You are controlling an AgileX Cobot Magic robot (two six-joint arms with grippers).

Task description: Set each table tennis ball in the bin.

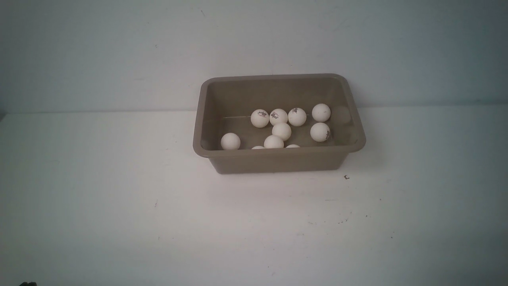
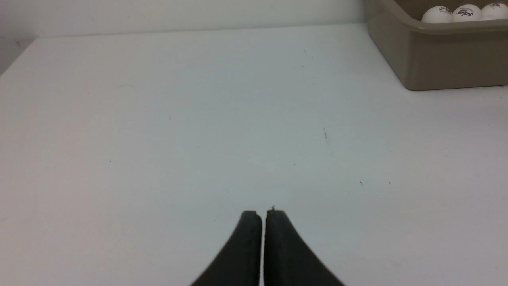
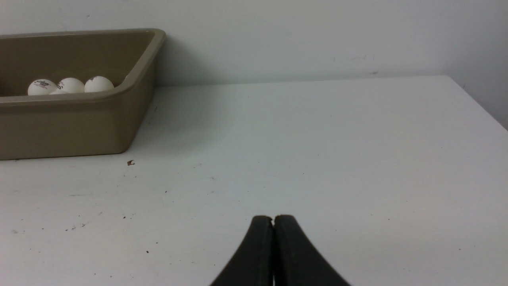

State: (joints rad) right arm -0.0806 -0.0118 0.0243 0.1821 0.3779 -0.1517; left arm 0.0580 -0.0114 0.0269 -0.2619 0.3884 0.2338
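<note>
The taupe bin (image 1: 278, 161) stands at the back middle of the white table, against the wall. Several white table tennis balls (image 1: 281, 131) lie on its floor, some with dark logos. No ball shows on the table outside it. Only the tip of my left gripper reaches into the front view, at the bottom left edge. My left gripper (image 2: 264, 212) is shut with nothing in it, well above bare table, well short of the bin (image 2: 444, 59) and to its left. Its black fingertips (image 2: 278, 222) nearly touch. My right gripper (image 3: 274, 217) is likewise shut and holds nothing, hovering over the table on the right of the bin (image 3: 71, 123).
A small dark speck (image 1: 346, 177) lies just off the bin's front right corner, also visible as a crumb (image 3: 130, 162) in the right wrist view. Faint scuffs mark the table (image 1: 119, 222). The wall rises directly behind the bin.
</note>
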